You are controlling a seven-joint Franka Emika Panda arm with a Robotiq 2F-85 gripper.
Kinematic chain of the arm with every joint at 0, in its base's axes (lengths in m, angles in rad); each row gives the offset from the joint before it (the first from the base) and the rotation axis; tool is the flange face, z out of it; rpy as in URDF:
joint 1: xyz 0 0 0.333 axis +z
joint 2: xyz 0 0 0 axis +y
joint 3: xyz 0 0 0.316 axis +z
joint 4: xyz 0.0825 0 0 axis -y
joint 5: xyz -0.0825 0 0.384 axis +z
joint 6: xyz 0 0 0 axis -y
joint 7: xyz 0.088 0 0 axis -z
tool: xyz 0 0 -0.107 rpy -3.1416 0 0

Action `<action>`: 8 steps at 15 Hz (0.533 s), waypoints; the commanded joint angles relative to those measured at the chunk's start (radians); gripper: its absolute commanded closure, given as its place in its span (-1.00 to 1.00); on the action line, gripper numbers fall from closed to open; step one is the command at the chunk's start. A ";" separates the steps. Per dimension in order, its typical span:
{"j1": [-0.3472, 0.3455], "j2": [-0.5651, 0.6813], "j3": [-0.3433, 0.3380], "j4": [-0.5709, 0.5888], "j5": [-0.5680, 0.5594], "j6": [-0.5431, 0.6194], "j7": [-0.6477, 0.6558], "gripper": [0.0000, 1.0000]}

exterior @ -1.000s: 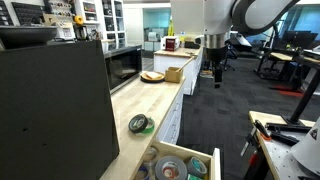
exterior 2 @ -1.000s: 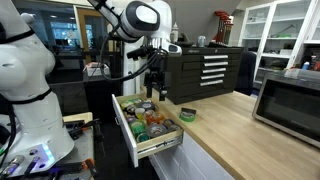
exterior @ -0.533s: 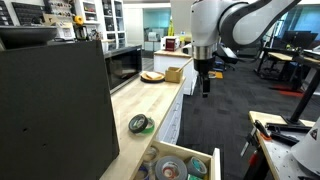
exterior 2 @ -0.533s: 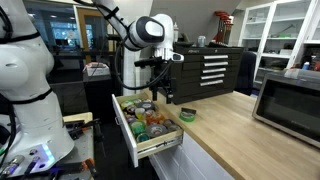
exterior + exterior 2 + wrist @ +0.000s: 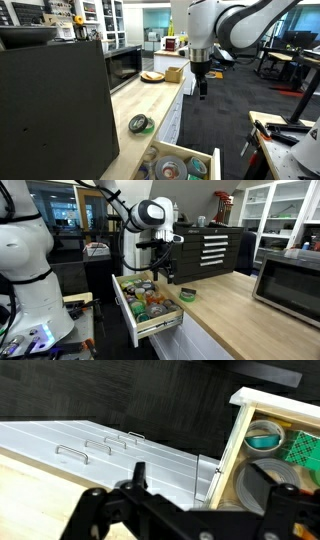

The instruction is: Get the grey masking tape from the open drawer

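Pale counter (image 5: 235, 315) — dark green-rimmed roll (image 5: 187, 295), microwave (image 5: 290, 280), plate (image 5: 152, 76), box (image 5: 174, 73) on it; open drawer (image 5: 125, 308) below holds tape rolls (image 5: 150, 302).

open drawer (image 5: 125, 310) — pale wood | counter roll (image 5: 187, 295) — dark, green rim | small roll (image 5: 264, 435) teal | pincer (image 5: 202, 90) black

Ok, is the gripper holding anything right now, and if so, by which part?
Nothing is held. The gripper hangs in the air with its fingers apart and empty, clear of the open drawer and touching nothing in it.
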 commanded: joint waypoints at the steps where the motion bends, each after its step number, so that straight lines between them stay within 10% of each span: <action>1: 0.004 0.000 -0.003 0.001 0.001 -0.002 0.000 -1.00; 8: 0.020 0.081 0.007 0.017 0.046 0.058 -0.020 -1.00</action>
